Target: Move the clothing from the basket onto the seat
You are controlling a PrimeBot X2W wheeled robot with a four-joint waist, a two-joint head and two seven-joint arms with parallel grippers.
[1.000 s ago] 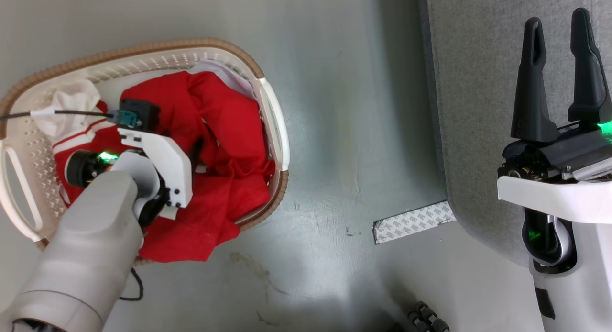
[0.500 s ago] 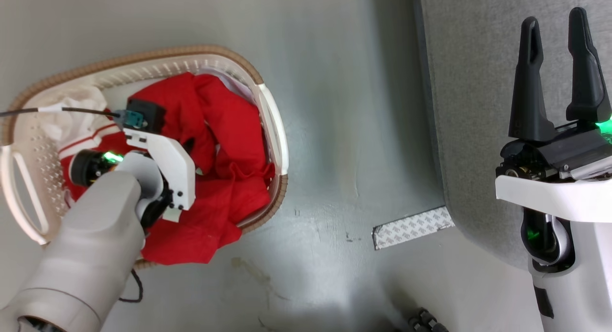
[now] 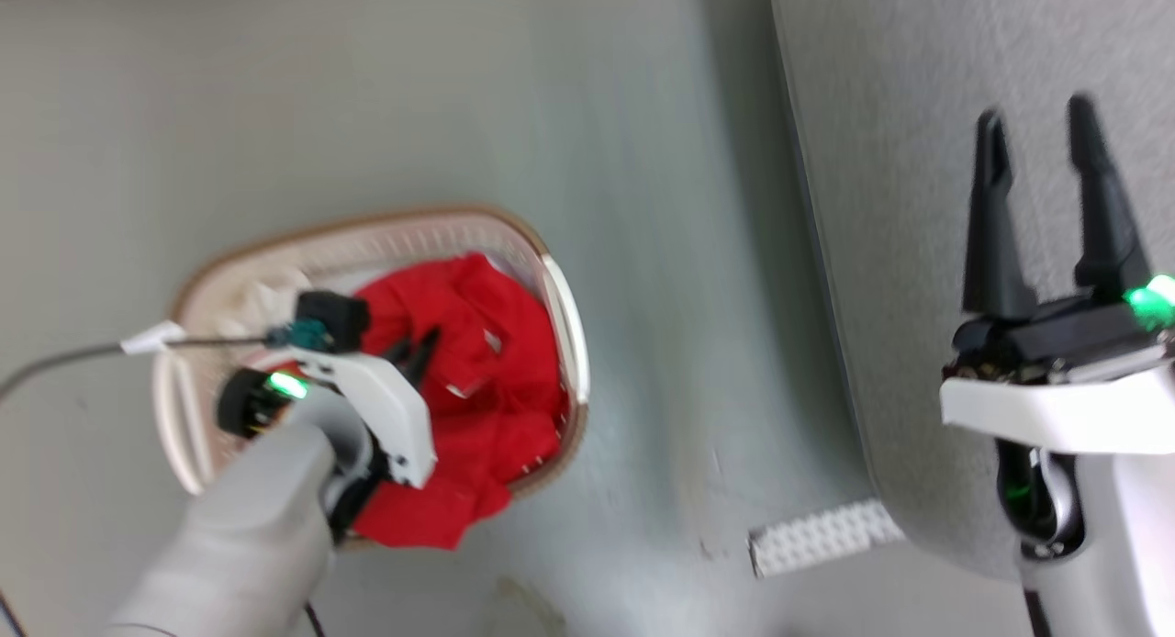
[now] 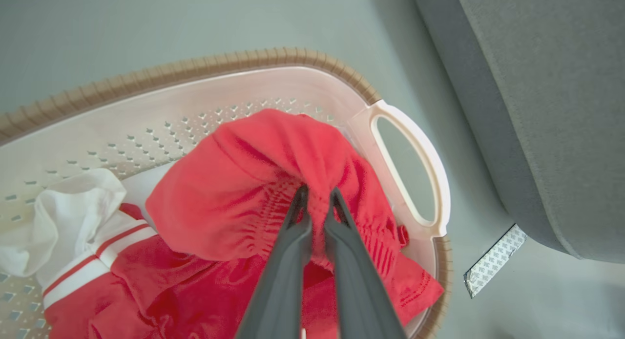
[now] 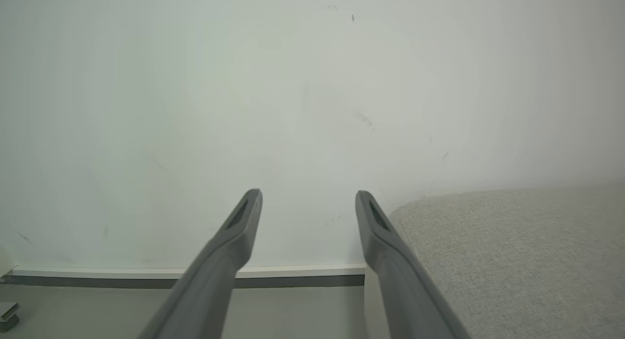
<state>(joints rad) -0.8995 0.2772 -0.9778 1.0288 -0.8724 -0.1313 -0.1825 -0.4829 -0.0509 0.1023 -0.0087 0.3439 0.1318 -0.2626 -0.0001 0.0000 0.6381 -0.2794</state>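
Note:
The clothing [image 3: 491,380] is bright red fabric heaped in the cream basket [image 3: 367,226] on the floor at the left. My left gripper [image 3: 418,348] reaches down into it. In the left wrist view this gripper [image 4: 316,198] is shut on a gathered fold of the plain red garment [image 4: 234,192], which bulges up around the fingertips above the basket [image 4: 195,68]. A red piece with white striped cuffs [image 4: 85,263] lies lower left. My right gripper [image 3: 1037,128] stands open with nothing between its fingers over the grey seat [image 3: 900,178]; its own view shows it [image 5: 308,198] beside the seat [image 5: 512,251].
A white cloth [image 4: 58,212] lies in the basket's left end. On the floor by the seat's corner [image 4: 561,109] is a pale patterned strip [image 3: 817,534]. A thin cable [image 3: 64,362] runs left from my left wrist. A pale wall with a baseboard [image 5: 146,271] is ahead of the right gripper.
The whole head picture has shifted and the basket looks smaller, so the camera has moved. The left gripper's fingertips now show pinched in the red fabric. The right gripper stays open.

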